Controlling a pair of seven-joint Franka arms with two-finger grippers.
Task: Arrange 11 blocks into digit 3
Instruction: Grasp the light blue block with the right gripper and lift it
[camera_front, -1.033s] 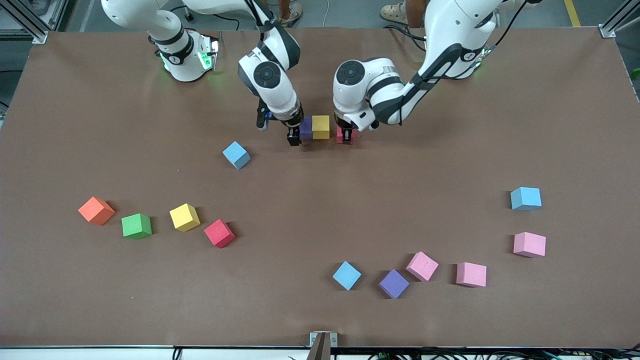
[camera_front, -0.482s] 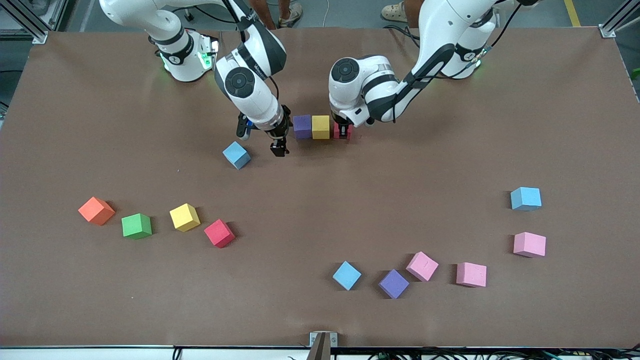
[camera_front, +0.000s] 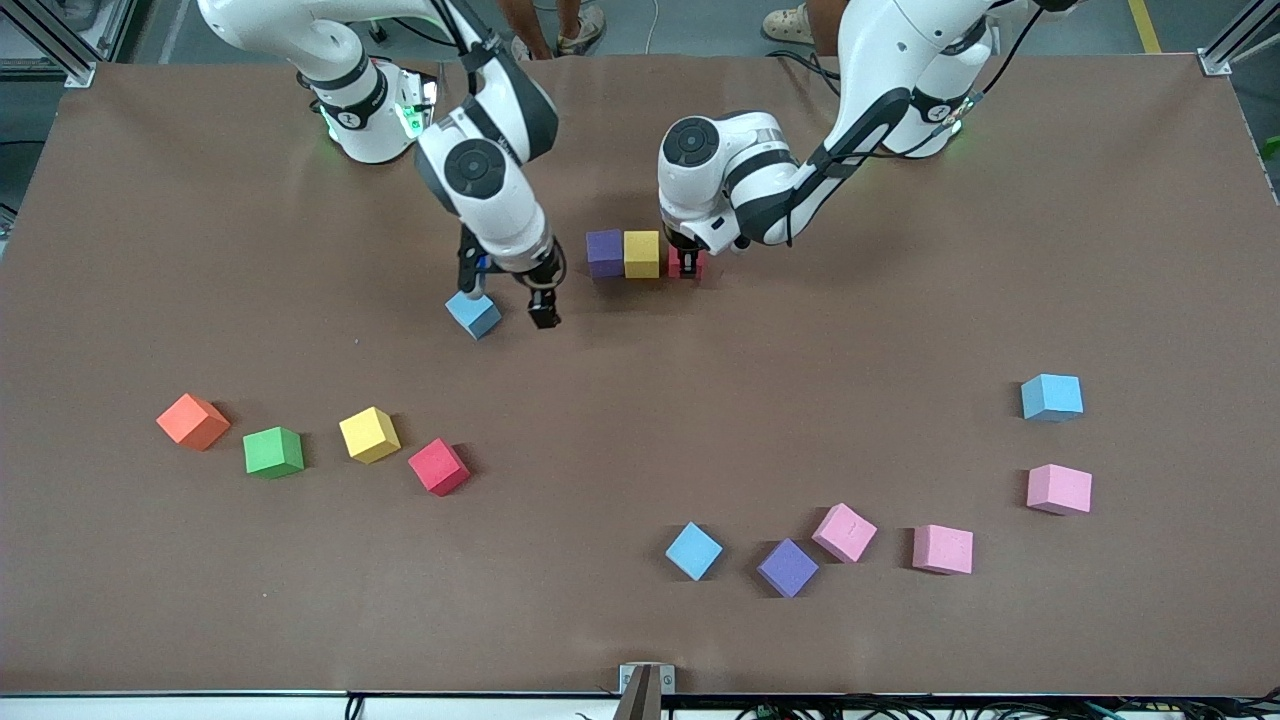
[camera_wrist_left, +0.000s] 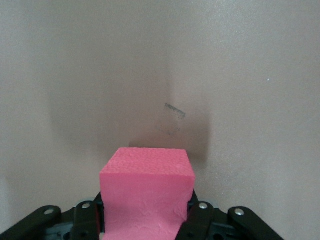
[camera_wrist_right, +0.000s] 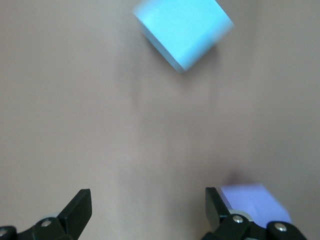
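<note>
Trouble is most likely at the start of the digit 3 (camera_front: 640, 254), where the left claw (camera_front: 686, 264) is clamped tight on a red block (camera_front: 692, 264) right next to the yellow block (camera_front: 641, 253), which sits touching the purple block (camera_front: 604, 252). If the red cube comes down slightly skewed, or its foam springs back when the grip lets go, I judge it could nudge the yellow one and bend the first bar out of line; dragging it sideways against its neighbour could shove both cubes along the surface (camera_front: 640, 400). In the left wrist view the red block (camera_wrist_left: 146, 192) fills the space between the black fingers (camera_wrist_left: 202, 220), just above bare surface. A second risk sits with the right claw (camera_front: 510, 300): it hangs with jaws spread wide and nothing in them, over the surface beside a light blue block (camera_front: 473, 311) that lies turned at an angle. Coming down without matching that angle, a finger could land on a corner and knock the cube away. The remaining blocks lie scattered well apart from both claws, along with an orange cube (camera_front: 193, 421).
</note>
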